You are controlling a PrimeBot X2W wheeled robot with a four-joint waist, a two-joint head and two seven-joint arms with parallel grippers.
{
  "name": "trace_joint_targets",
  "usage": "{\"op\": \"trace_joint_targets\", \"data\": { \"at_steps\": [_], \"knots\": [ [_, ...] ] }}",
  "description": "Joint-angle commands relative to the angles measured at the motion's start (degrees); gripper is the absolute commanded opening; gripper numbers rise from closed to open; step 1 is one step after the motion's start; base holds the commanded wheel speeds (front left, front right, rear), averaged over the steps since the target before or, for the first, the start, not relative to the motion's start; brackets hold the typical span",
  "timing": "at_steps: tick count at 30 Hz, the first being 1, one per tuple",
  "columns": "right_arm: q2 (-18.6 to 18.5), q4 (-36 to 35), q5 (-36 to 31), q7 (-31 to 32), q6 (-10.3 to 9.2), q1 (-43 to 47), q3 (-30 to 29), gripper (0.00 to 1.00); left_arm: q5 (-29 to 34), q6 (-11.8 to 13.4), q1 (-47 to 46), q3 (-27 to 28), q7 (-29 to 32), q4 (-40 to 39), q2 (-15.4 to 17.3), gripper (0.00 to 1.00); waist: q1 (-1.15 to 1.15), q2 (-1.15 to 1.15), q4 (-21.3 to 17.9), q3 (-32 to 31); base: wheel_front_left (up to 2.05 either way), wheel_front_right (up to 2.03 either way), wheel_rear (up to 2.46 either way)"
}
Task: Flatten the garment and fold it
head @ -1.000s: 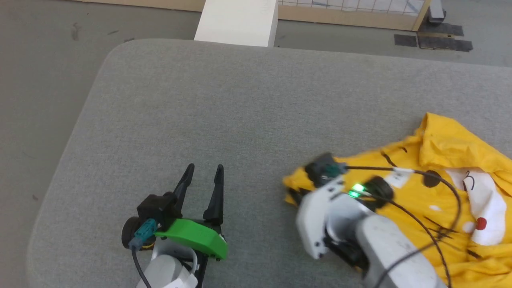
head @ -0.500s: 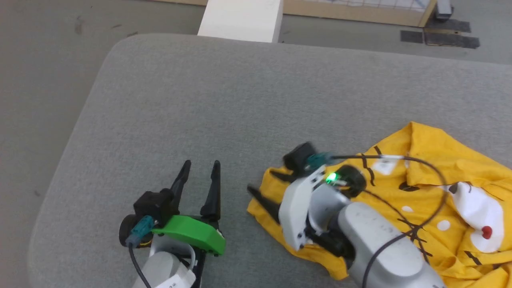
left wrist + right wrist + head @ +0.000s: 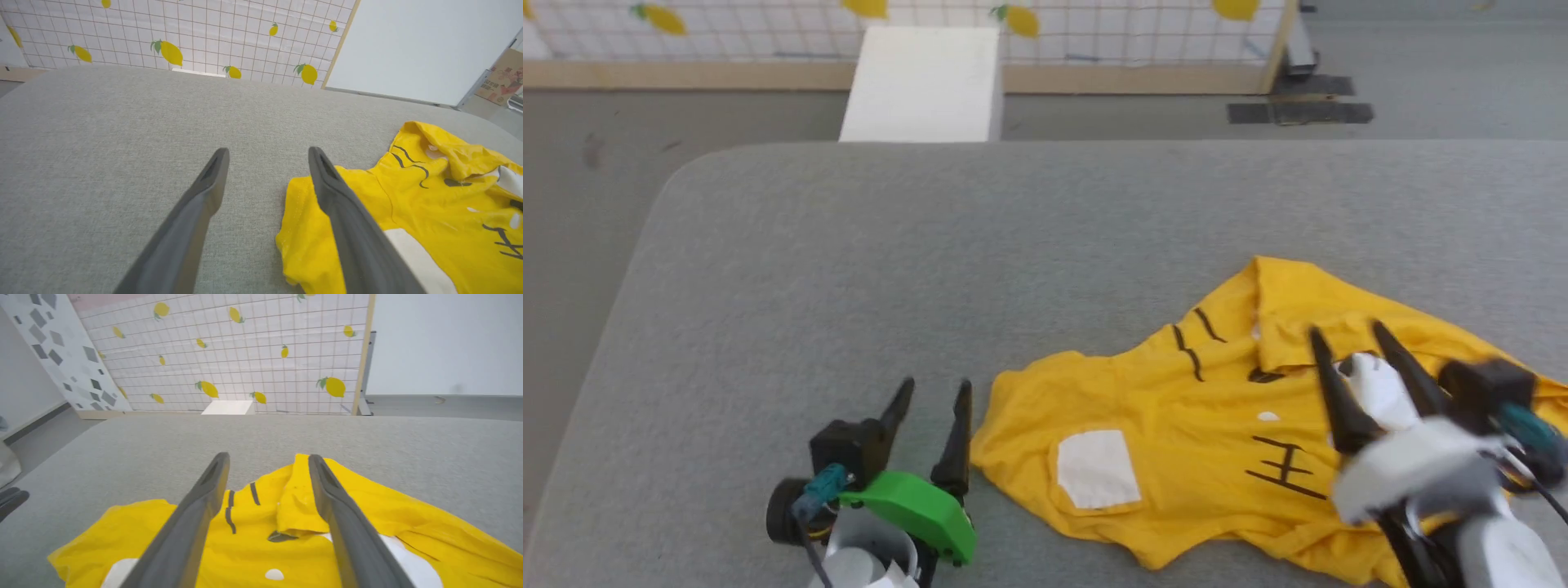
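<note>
Having let go, my right gripper point(image 3: 1346, 328) hovers spread over the garment point(image 3: 1176, 408), whose length runs rightward from my left gripper point(image 3: 936, 383), also spread.

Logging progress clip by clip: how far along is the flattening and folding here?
Done: the garment lies partly spread, print up, on the grey surface, one white patch flat. In hand: nothing is gripped; the right hand hangs open over the shirt's middle, the left hand open beside its edge. Left: a flap is doubled over near the far edge, creases show, no fold made yet.
</note>
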Motion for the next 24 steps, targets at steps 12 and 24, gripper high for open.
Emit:
{"op": "trace_joint_targets", "data": {
  "at_steps": [12, 24],
  "knots": [
    [1.45, -1.22, -0.57, -0.93, -0.08, 8.02, -6.30, 1.00, 0.66, 6.86, 0.03, -0.73, 23.07, 6.66, 1.46, 1.00, 0.00, 0.00, -8.03, -2.49, 0.00, 0.00, 0.00],
    [1.47, -0.30, 1.65, -0.64, -0.08, 7.74, -5.96, 1.00, -0.72, 8.85, -1.19, 0.85, 28.12, 3.88, 3.19, 0.00, 0.00, 0.00, -7.24, -1.36, 0.00, 0.00, 0.00]
  ]
}}
